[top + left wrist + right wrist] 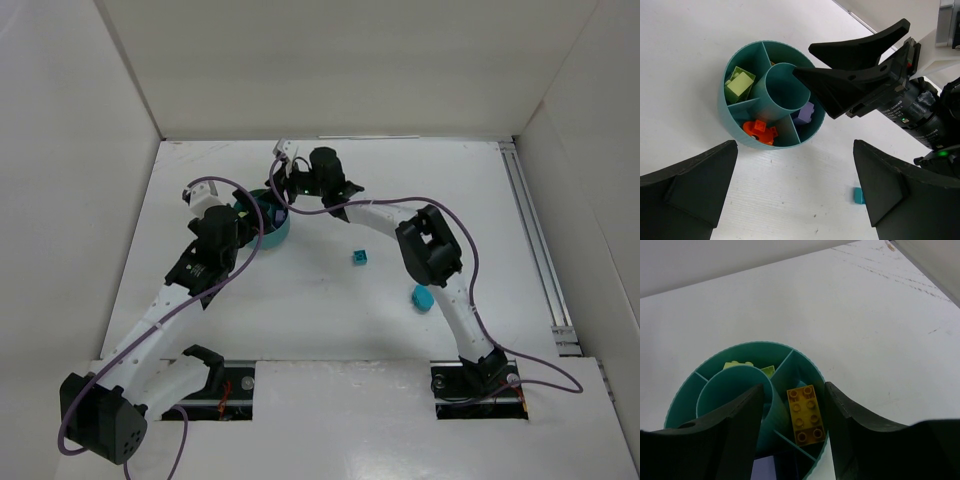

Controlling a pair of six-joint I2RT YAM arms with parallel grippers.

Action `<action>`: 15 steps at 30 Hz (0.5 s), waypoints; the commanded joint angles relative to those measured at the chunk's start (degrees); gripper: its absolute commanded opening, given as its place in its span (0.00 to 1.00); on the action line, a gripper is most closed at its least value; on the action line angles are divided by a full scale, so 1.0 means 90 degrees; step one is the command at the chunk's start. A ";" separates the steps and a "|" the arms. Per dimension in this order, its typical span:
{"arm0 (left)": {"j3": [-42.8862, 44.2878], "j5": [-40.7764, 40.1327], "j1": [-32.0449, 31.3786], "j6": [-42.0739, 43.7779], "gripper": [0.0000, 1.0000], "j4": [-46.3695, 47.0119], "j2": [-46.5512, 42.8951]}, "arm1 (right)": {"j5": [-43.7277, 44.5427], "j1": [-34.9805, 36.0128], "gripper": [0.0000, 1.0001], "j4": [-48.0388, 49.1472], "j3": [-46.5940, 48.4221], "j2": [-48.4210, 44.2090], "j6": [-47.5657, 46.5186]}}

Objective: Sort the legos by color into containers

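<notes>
The round teal dish [268,222] stands left of centre, its compartments around a central ring. My right gripper [794,390] hangs over it, open, with a yellow brick [806,415] lying loose in the compartment between the fingers. In the left wrist view the dish [735,132] also holds lime pieces [740,84], orange pieces [760,131] and a lilac piece [804,114]. My left gripper [795,165] stands wide open beside the dish with nothing between its fingers. Two teal pieces [361,257] [423,297] lie on the table to the right.
White walls close the table at the back and sides. A metal rail [535,240] runs along the right edge. The right arm [430,250] reaches across the middle, and its black fingers [850,80] lie over the dish in the left wrist view.
</notes>
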 commanded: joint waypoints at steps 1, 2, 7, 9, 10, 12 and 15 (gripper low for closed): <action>-0.0052 0.0087 0.0034 0.0076 1.00 0.0206 -0.0004 | -0.0195 0.0061 0.57 0.0328 -0.0041 -0.0415 0.0097; -0.0052 0.0087 0.0034 0.0076 1.00 0.0206 -0.0004 | -0.0195 0.0061 0.57 0.0328 -0.0109 -0.0415 0.0097; -0.0052 0.0242 0.0034 0.0134 1.00 0.0206 -0.0004 | -0.0195 0.0061 0.59 0.0387 -0.0255 -0.0873 -0.0039; 0.0007 0.0320 0.0034 0.0212 1.00 0.0206 -0.0004 | -0.0195 0.0061 0.61 0.0387 -0.0441 -0.1088 -0.0097; 0.0007 0.0418 0.0034 0.0212 1.00 0.0206 -0.0004 | -0.0137 -0.0017 0.62 0.0387 -0.0683 -0.1215 -0.0098; 0.0007 0.0681 0.0034 0.0291 1.00 0.0206 -0.0004 | 0.0135 -0.0085 0.69 0.0387 -0.1035 -0.1673 -0.0282; 0.0007 0.1042 0.0034 0.0369 1.00 0.0323 -0.0004 | 0.0477 -0.0290 0.82 0.0300 -0.1943 -0.2406 -0.0410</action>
